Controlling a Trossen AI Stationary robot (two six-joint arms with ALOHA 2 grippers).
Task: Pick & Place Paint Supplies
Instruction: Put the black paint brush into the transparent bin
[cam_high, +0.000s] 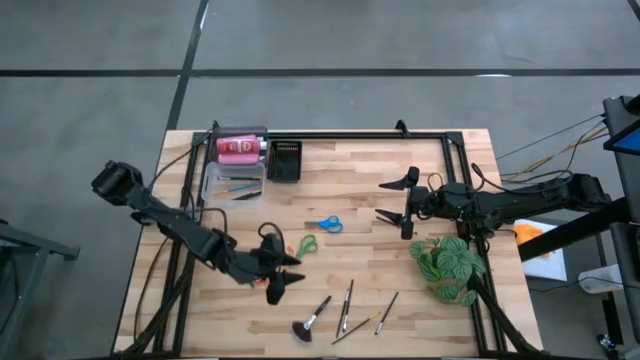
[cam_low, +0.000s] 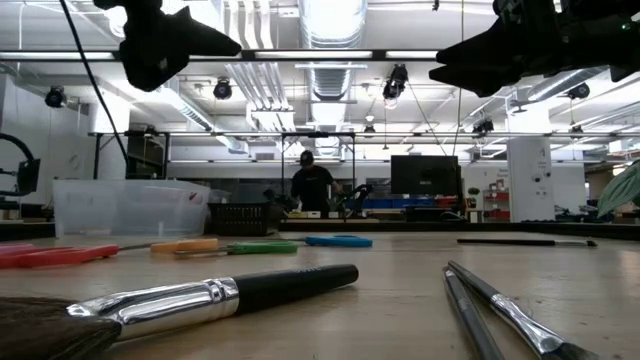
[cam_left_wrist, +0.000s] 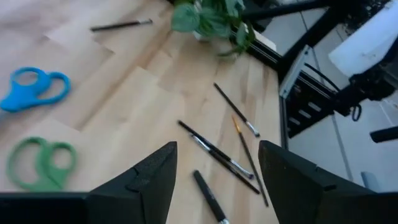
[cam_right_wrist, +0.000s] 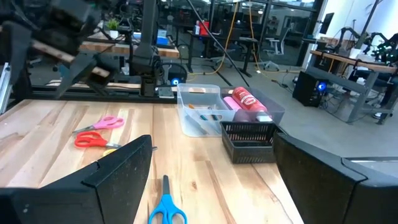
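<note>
jaws of left gripper (cam_high: 283, 272) and right gripper (cam_high: 394, 198) open, empty.
brushes (cam_high: 346, 308) lie along the table (cam_high: 370, 165), tips pointing different ways; orange scissors partly hidden.

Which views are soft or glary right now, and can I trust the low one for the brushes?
Low view: the near black-handled brush fills the foreground, soft at its bristle end; ceiling lights glare behind. Left wrist view: motion-blurred, the blue scissors smeared. Right wrist view: sharp on the clear tub. High view: evenly lit.
</note>
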